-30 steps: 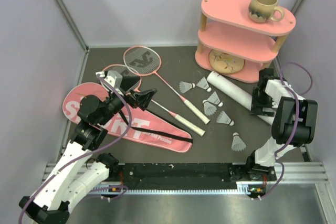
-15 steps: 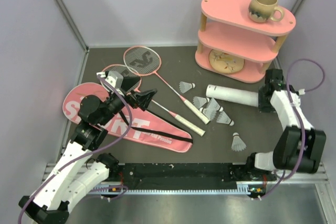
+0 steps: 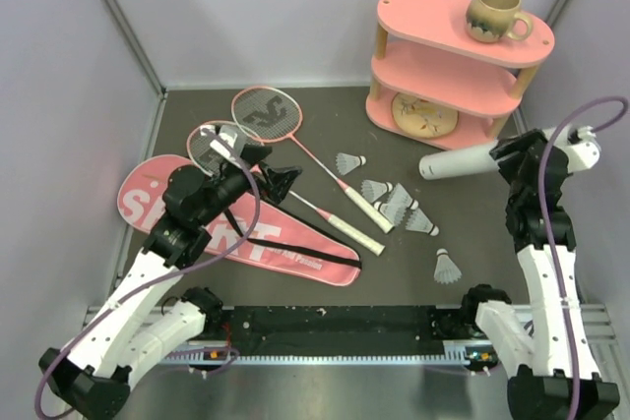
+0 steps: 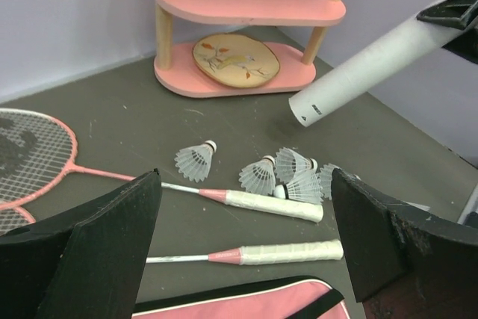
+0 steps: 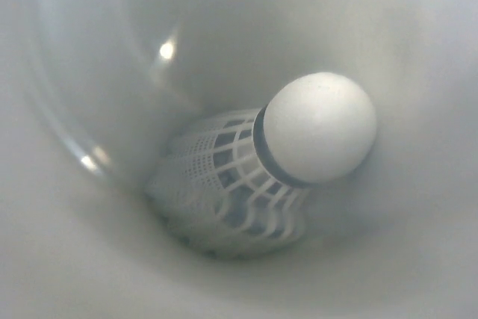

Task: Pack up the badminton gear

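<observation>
My right gripper point(image 3: 512, 156) is shut on one end of the long white tube point(image 3: 458, 160) and holds it off the table, closed end pointing left. The right wrist view looks down inside the tube point(image 5: 89, 259), where one shuttlecock point(image 5: 314, 128) lies; my fingers do not show there. Several shuttlecocks point(image 3: 399, 199) lie on the table below. Two pink rackets point(image 3: 264, 112) lie with white handles point(image 4: 291, 252) side by side. My left gripper point(image 3: 264, 169) is open and empty above the pink bag point(image 3: 148, 199), its jaws wide either side of the handles point(image 4: 246, 244).
The pink three-tier shelf point(image 3: 443, 76) stands at the back right with the beige mug point(image 3: 495, 13) on top and a round wooden plate point(image 3: 423, 113) on the lower tier. Walls close in the left, back and right.
My right arm has lifted the tube off the table and swung it up to the right. The shuttlecocks under it shifted a little. My left gripper has edged right.
</observation>
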